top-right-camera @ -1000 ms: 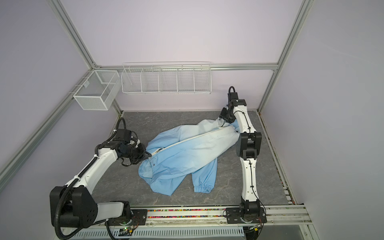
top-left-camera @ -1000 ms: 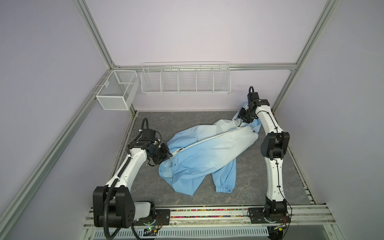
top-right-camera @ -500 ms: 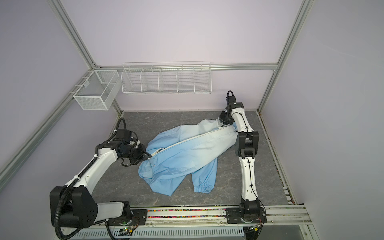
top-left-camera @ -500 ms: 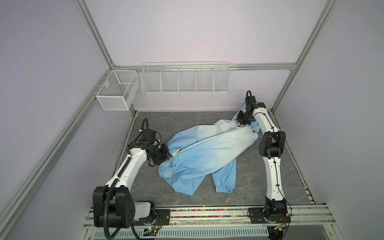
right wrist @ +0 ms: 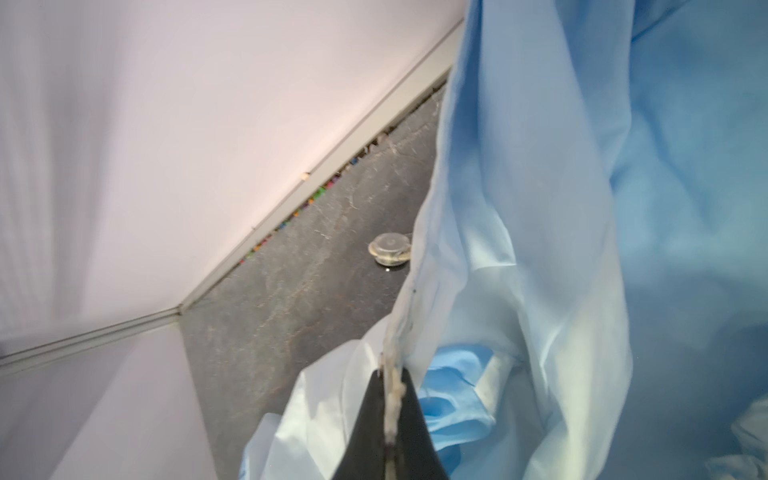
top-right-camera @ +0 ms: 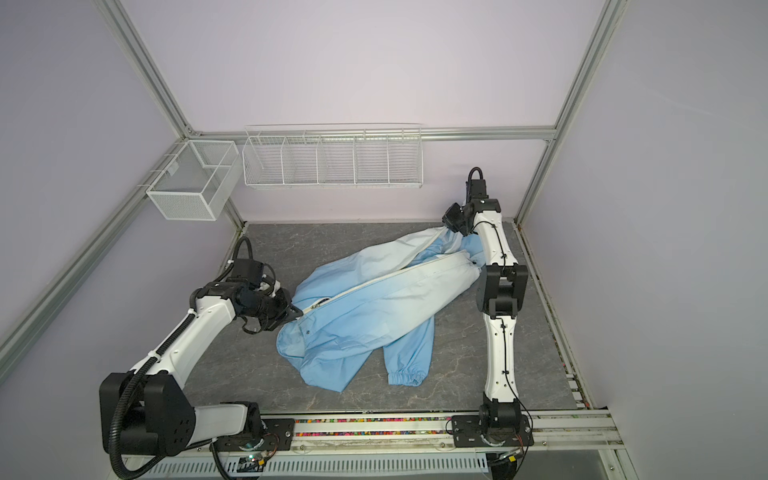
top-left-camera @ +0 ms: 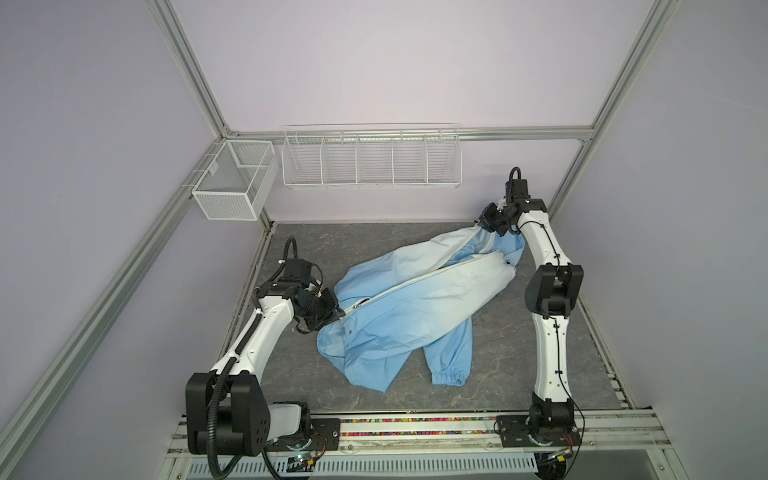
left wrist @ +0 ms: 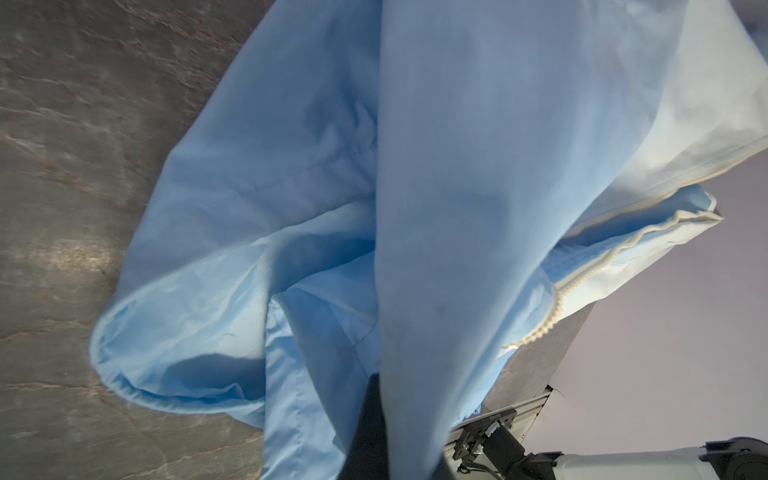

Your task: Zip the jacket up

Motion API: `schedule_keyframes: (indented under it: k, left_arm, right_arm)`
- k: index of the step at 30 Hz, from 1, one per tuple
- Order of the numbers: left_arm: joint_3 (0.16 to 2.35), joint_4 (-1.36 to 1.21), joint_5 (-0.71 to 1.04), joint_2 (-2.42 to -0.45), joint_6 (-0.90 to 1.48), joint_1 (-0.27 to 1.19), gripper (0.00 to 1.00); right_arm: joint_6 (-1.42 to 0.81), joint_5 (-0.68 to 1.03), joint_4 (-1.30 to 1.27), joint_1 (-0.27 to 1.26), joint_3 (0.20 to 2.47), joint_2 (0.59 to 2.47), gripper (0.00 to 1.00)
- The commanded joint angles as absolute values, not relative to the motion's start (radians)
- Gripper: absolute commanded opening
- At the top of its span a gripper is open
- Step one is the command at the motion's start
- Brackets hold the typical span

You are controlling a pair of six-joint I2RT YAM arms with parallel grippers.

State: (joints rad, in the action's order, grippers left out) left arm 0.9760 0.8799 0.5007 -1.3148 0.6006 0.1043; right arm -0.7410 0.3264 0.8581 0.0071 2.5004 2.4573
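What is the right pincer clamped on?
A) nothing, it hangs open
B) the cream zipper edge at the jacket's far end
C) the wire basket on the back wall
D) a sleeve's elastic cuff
B: in the right wrist view the right pincer is shut on the cream zipper edge of the jacket.

one jacket (top-left-camera: 415, 316), two wire baskets (top-left-camera: 224, 203) (top-left-camera: 370, 166)

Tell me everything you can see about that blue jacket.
The jacket is thin light-blue fabric fading whitish, crumpled on the grey table. Its cream zipper runs diagonally, gaping toward the far end. One elastic cuff lies nearest the front. The left gripper pinches one end; the right gripper pinches the zipper edge at the other.
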Motion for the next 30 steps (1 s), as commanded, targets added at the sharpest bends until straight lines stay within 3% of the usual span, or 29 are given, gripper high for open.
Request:
schedule_keyframes:
  k: [1,18,30]
  left_arm:
    - [0.971,0.902,0.509,-1.312,0.574,0.093,0.00]
    - [0.990,0.931,0.531,-1.319,0.523,0.072,0.00]
    - [1.017,0.962,0.547,-1.330,0.500,0.059,0.00]
  right_arm:
    - [-0.822,0.405,0.798,-0.020,2.510,2.365,0.07]
    - [-0.612,0.409,0.915,-0.102,2.393,2.367,0.07]
    - [-0.641,0.417,0.640,-0.149,2.011,2.311,0.07]
